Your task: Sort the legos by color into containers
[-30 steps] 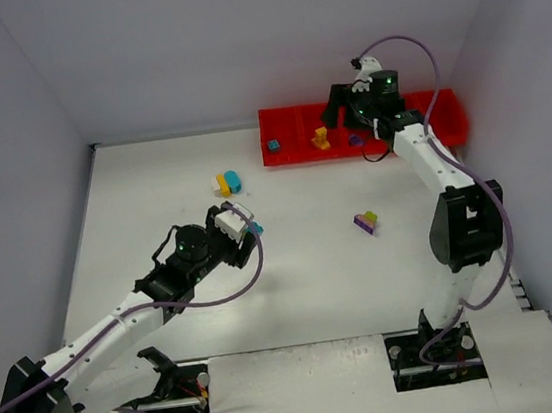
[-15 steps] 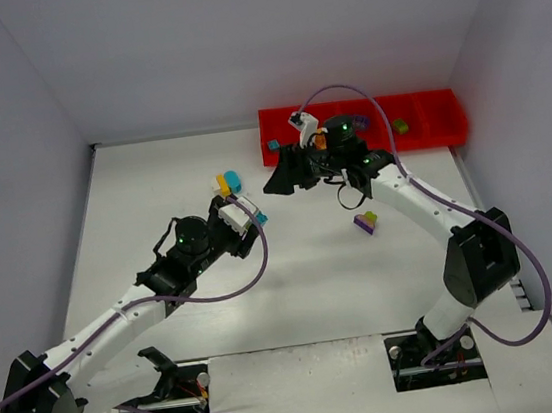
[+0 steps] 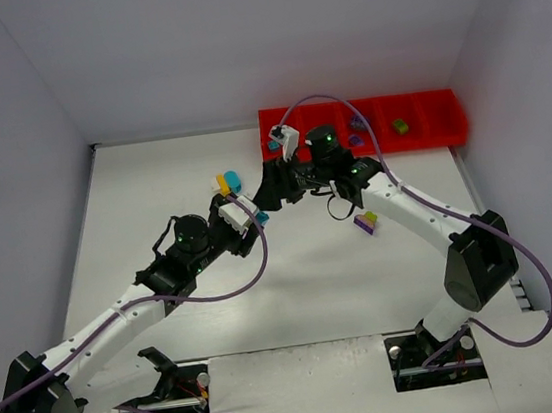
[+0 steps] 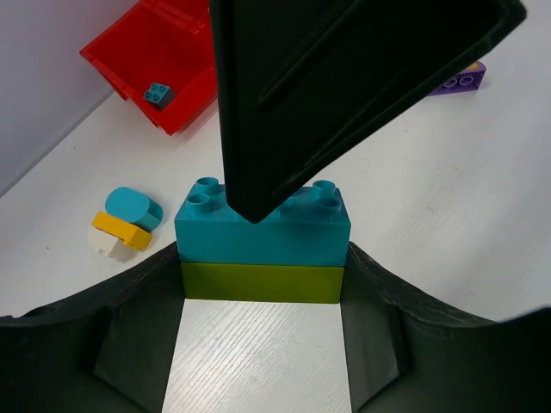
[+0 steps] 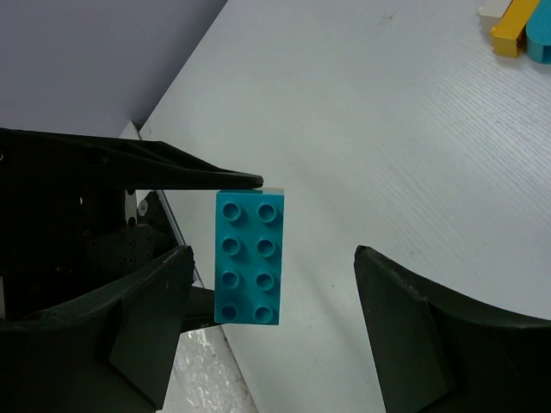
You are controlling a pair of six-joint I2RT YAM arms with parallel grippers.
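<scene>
- Left wrist view: the left gripper [image 4: 263, 262] clamps a stacked pair, a teal lego [image 4: 263, 231] atop an olive lego [image 4: 263, 284].
- The right gripper [image 5: 274, 258] straddles the teal lego, jaws spread, not gripping.
- The pair sits near the red tray's [image 3: 433, 132] left end.

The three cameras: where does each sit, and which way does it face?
Top external: above, behind the bases, facing down at the table, red tray, left arm, right arm.
Left wrist: on that wrist, facing along its jaws, shut on a teal brick atop a green brick.
Right wrist: on that wrist, facing the teal brick's studs between its open jaws.
Shared: the teal brick.
</scene>
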